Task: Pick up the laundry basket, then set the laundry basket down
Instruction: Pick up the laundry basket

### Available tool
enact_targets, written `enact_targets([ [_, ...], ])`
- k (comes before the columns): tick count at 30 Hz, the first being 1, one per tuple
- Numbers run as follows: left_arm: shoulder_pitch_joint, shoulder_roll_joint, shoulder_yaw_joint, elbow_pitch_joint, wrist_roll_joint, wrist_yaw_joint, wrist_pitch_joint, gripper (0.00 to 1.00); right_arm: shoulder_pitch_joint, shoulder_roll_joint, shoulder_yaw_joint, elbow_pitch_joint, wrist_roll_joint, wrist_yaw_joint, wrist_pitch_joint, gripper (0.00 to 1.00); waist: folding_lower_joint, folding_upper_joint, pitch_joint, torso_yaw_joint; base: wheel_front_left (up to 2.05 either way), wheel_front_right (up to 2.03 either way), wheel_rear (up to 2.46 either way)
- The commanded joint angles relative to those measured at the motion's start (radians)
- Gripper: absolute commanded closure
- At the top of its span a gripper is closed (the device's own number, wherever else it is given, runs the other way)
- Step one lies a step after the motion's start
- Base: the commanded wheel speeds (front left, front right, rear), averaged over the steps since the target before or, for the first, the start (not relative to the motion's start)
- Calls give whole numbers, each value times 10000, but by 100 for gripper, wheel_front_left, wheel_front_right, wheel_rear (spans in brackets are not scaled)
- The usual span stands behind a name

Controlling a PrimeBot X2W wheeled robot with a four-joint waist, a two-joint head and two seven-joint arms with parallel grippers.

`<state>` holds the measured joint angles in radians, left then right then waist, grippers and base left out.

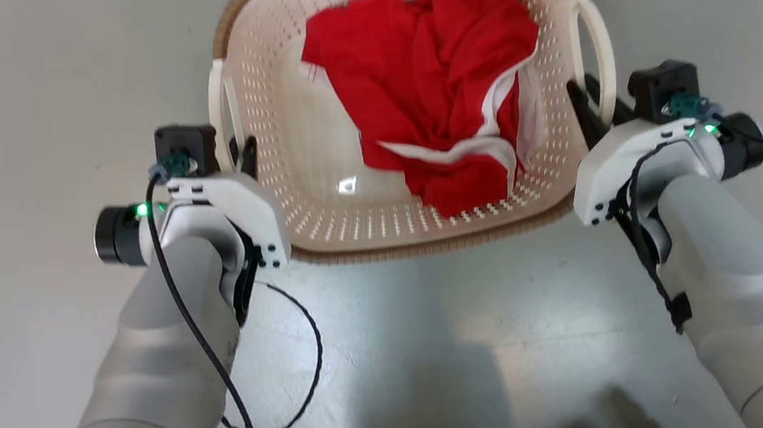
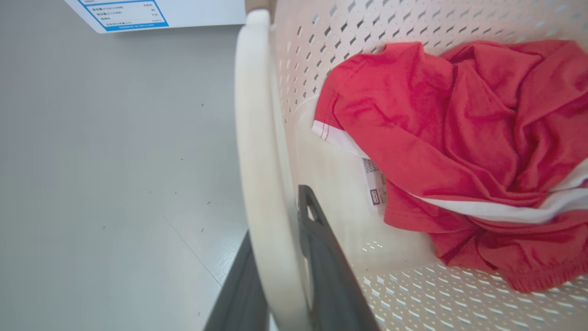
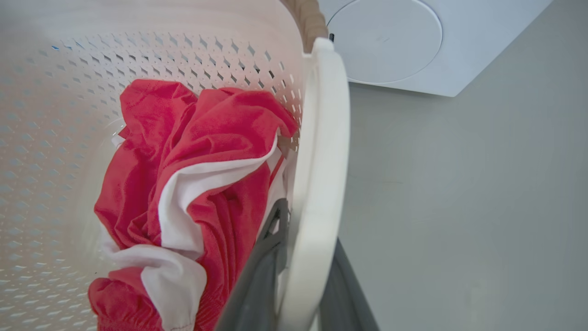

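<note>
Placement: the laundry basket point(image 1: 277, 183) is lying directly ahead of the robot, between the two pale forearms, over the grey floor point(image 1: 17, 105); whether its base is touching that floor cannot be told; a crumpled red garment point(image 1: 437, 71) with white trim is lying inside the basket, covering the far and right part of its bottom. The left fingers point(image 1: 249, 156) are pinching the left handle point(image 1: 219, 110) at the end nearest the robot; in the left wrist view one dark finger point(image 2: 321, 257) is pressing on the basket side of the white loop and the other finger point(image 2: 239, 289) is lying on the floor side; the right fingers point(image 1: 585, 112) are pinching the right handle point(image 1: 607, 52) in the same manner, one finger point(image 3: 262, 266) inside the loop, the other finger point(image 3: 344, 294) outside it. A white washing machine point(image 3: 413, 55) with a round door is standing beyond the basket in the right wrist view; a blue-bordered label point(image 2: 124, 14) is showing at the top edge of the left wrist view.
</note>
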<state>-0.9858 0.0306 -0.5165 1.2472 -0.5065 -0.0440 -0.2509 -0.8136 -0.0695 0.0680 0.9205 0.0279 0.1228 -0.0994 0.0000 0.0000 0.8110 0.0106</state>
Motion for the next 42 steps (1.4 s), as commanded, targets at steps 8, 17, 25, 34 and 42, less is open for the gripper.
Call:
enact_targets([
  [8,950,196,-28,54,-57,87,-109,100,1231,193,837,4,462,79,304,100,0,0,-1553,-230,0,0,0],
  [17,2453,196,-420,288,-49,135,-37,100,2547,193,1620,292,1286,79,384,100,0,0,-3536,-440,0,0,0],
  [25,3905,196,-821,176,-465,93,251,100,3594,193,1986,582,1661,79,530,100,0,0,-5277,-537,0,0,0],
  [34,5630,196,-1807,-644,-1084,308,768,100,4870,193,2070,795,1885,79,708,100,0,0,-7311,-260,0,0,0],
  [42,6537,196,-2602,-1091,-1430,638,1102,100,5767,193,2338,561,2096,79,900,100,0,0,-8193,-3,0,0,0],
])
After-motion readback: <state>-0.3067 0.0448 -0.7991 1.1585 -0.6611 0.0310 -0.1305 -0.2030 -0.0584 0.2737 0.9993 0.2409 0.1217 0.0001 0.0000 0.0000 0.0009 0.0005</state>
